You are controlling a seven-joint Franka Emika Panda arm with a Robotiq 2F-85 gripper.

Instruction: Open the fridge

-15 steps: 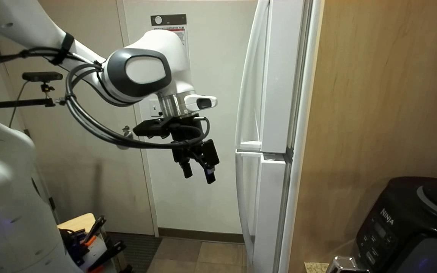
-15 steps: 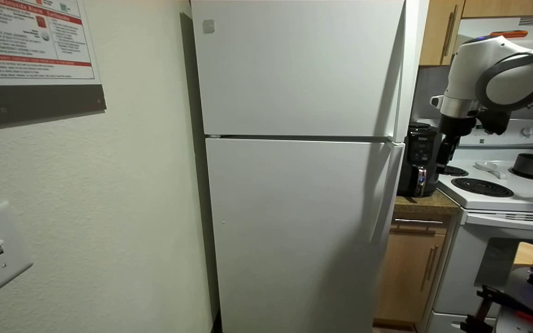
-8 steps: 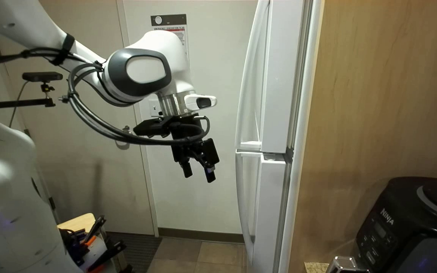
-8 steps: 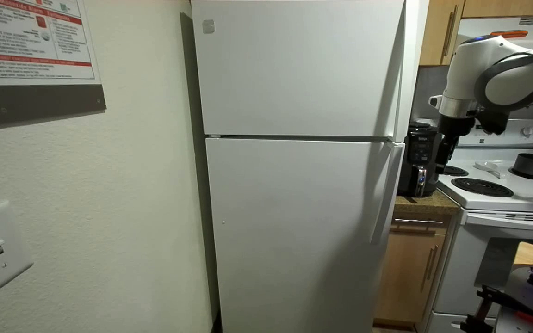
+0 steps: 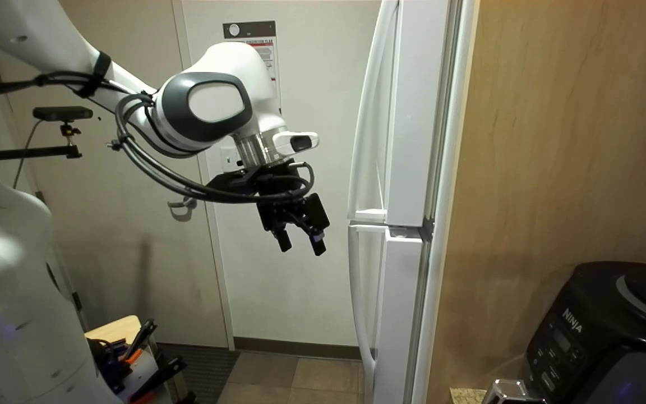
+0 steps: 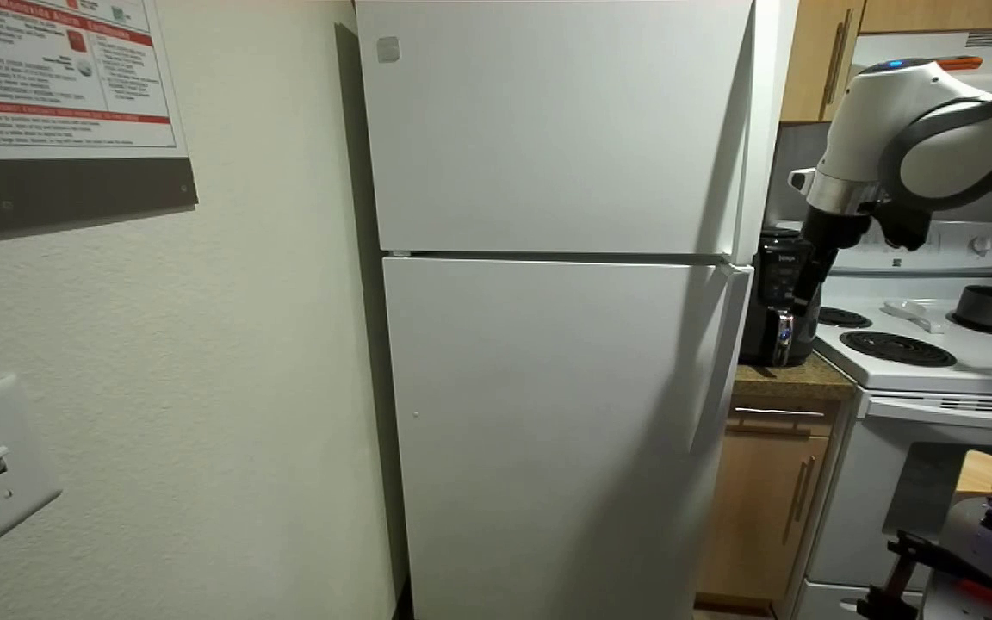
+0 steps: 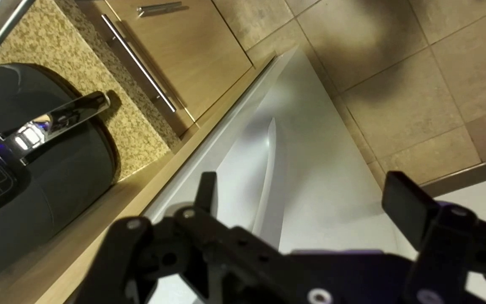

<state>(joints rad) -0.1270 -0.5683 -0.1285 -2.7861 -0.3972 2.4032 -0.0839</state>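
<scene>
Pincer [image 5: 302, 248]: raised slightly, nearer fridge [image 6: 539, 387]; spread wide, bare. Lower handle [image 6: 722, 357]: ungripped; best straddled squarely, closed upon firmly, before steady outward pull.

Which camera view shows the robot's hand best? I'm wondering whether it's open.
The wrist view: there the hand looms close, fingers plainly apart. Both exterior views show it smaller: against the pale wall a gap shows; against the black appliance, fingers are hard to separate.
</scene>
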